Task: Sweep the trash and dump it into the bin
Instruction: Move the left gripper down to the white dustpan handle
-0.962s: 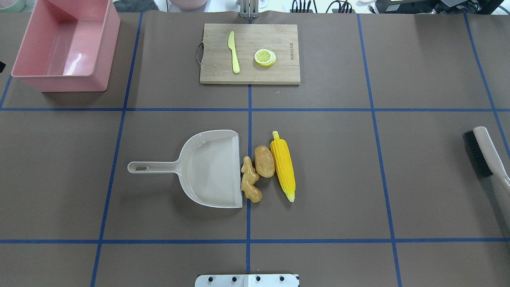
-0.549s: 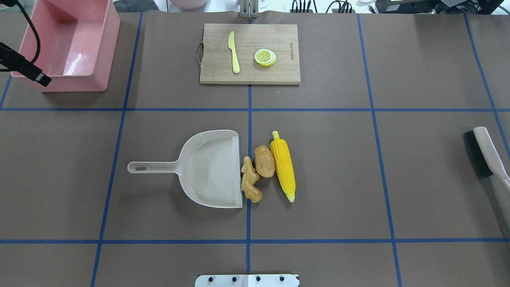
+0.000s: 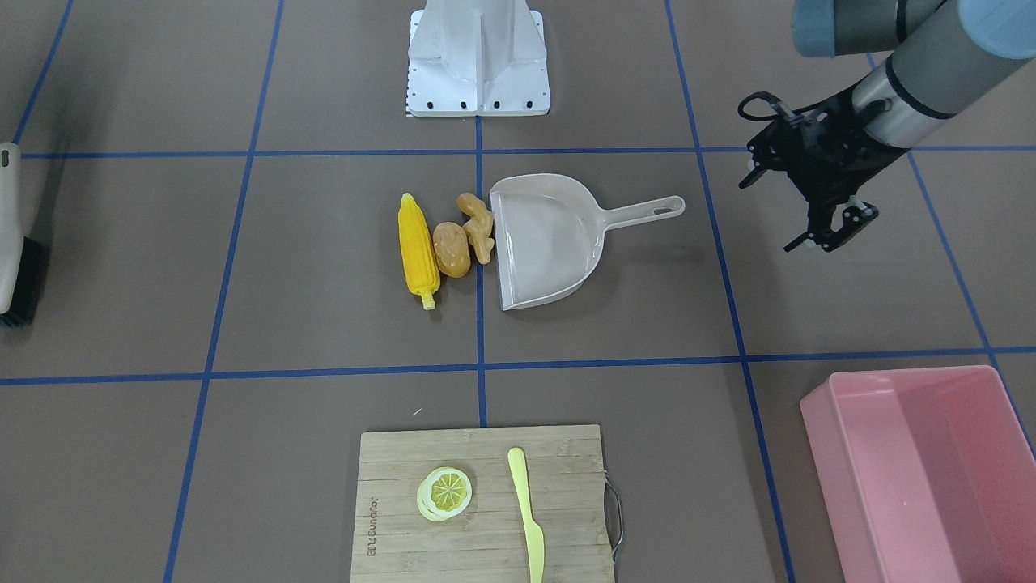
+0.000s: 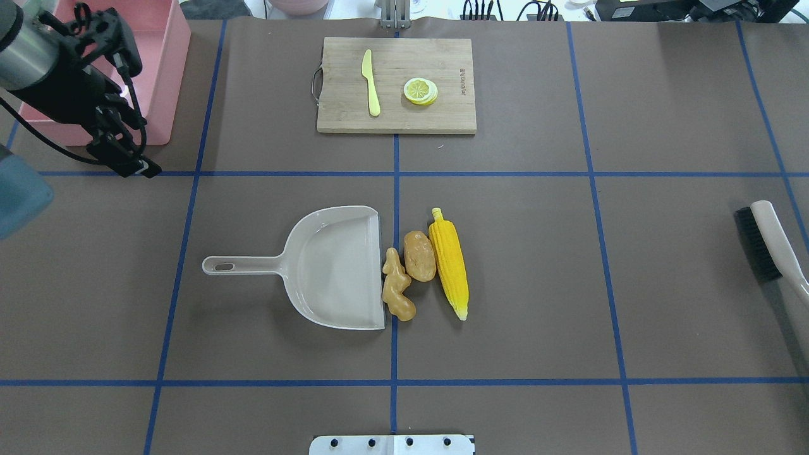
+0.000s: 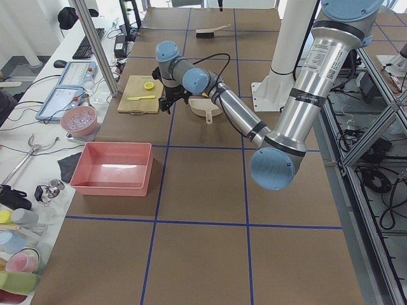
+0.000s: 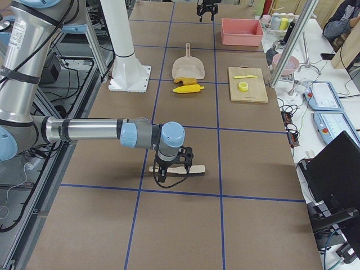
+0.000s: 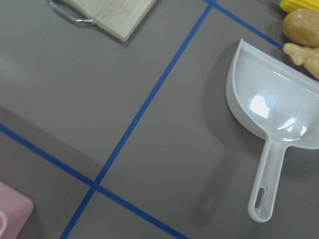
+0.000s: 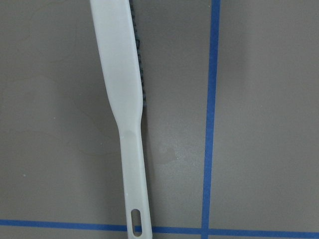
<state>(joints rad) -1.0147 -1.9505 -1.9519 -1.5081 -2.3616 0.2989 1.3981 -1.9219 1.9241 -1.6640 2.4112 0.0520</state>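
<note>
On the brown taped table (image 4: 569,284), the yellow corn cob (image 4: 449,262), orange-brown potato (image 4: 419,256) and tan ginger root (image 4: 397,287) lie unswept beside the beige plastic dustpan (image 4: 328,265). The pink plastic tub (image 3: 931,486) is empty. The left gripper (image 3: 830,233) hangs spread; so does the right gripper (image 6: 171,163).

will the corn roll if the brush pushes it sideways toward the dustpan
Probably yes: the corn is a long rounded cob lying parallel to the dustpan mouth, so a sideways push should roll it. Its tapered end may make it veer. The potato and ginger lie between and would likely get shoved along.
</note>
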